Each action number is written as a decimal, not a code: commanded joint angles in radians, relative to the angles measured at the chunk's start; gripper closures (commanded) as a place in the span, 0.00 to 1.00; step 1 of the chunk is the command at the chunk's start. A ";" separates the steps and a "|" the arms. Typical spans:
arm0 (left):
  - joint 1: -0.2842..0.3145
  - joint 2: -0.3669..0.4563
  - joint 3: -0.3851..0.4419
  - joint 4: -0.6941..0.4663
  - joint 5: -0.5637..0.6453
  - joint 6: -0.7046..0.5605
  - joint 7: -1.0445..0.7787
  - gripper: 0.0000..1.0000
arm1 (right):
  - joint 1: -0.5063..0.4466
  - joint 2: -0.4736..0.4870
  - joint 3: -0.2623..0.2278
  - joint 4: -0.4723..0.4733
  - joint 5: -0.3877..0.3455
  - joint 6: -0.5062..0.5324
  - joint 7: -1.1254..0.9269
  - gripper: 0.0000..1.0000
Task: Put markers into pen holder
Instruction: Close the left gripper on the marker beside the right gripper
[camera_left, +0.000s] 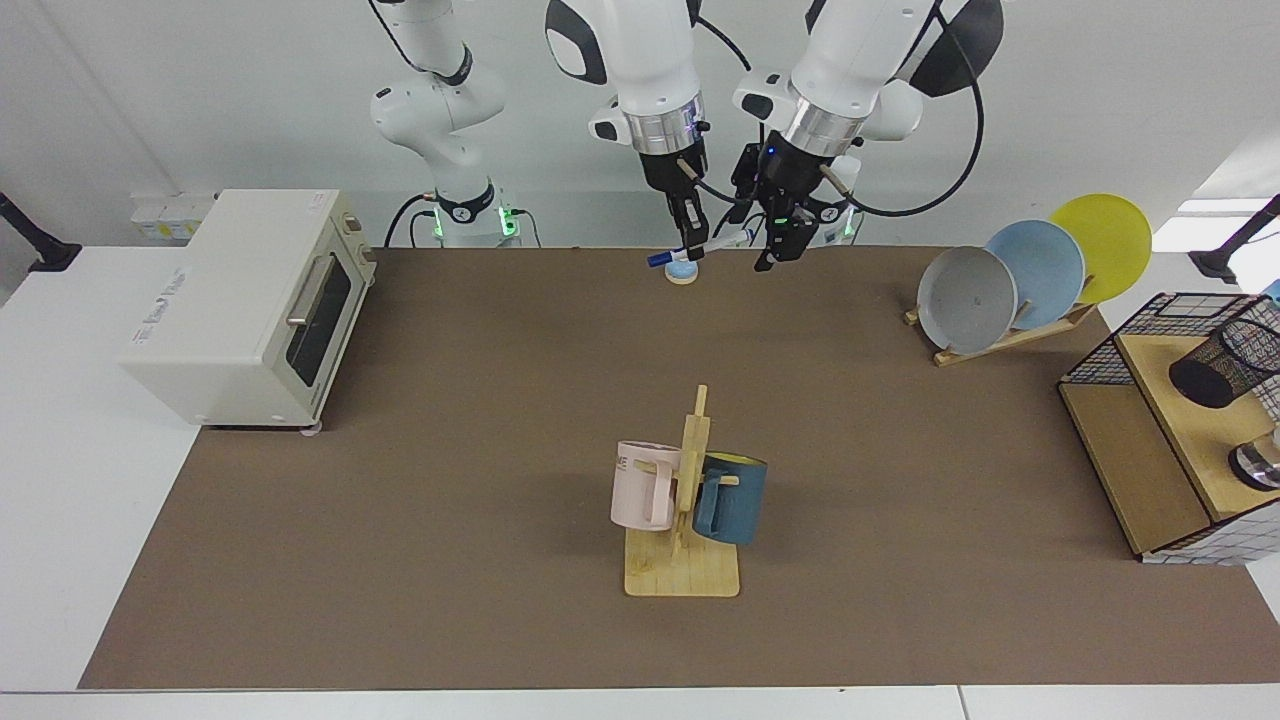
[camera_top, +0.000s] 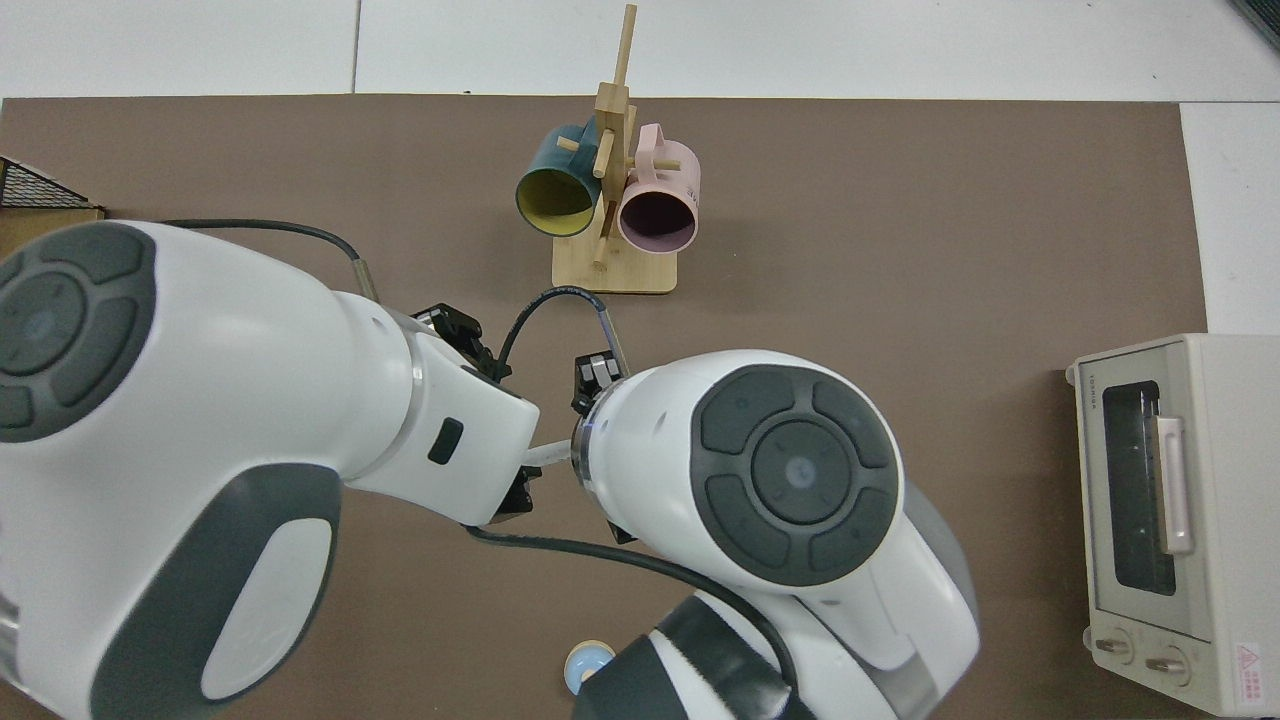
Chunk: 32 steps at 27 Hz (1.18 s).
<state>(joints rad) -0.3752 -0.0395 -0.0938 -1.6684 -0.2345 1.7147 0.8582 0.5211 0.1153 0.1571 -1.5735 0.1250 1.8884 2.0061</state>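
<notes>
My right gripper (camera_left: 691, 238) is shut on the middle of the white marker (camera_left: 700, 247), holding it nearly level above the far edge of the mat, blue cap toward the oven side. My left gripper (camera_left: 777, 243) has come in beside it and stands open at the marker's white end. From above, both arms cover the grippers and only a short piece of the marker (camera_top: 549, 453) shows between them. The pen holder (camera_left: 1224, 364), a black mesh cup, lies tilted on the wooden shelf at the far right of the facing view, well away from both grippers.
A small blue round thing (camera_left: 683, 272) sits on the mat under the marker. A toaster oven (camera_left: 250, 300), a mug rack (camera_left: 683, 560) with two mugs, a plate rack (camera_left: 1010, 335) and the wire shelf frame (camera_left: 1140, 450) with a shiny metal piece (camera_left: 1260, 465) surround the brown mat.
</notes>
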 joint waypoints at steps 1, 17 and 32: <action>-0.014 -0.023 -0.018 -0.067 -0.022 0.039 -0.016 0.14 | 0.002 0.000 -0.002 0.001 -0.019 0.006 -0.020 1.00; -0.013 -0.022 -0.029 -0.082 -0.051 0.063 -0.022 0.19 | 0.003 0.001 -0.002 0.001 -0.016 0.012 -0.018 1.00; -0.011 -0.020 -0.029 -0.080 -0.052 0.062 -0.028 0.54 | 0.002 0.007 -0.004 0.001 0.008 0.090 0.007 1.00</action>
<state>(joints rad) -0.3760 -0.0398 -0.1259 -1.7137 -0.2720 1.7514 0.8408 0.5209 0.1177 0.1523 -1.5752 0.1240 1.9456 2.0058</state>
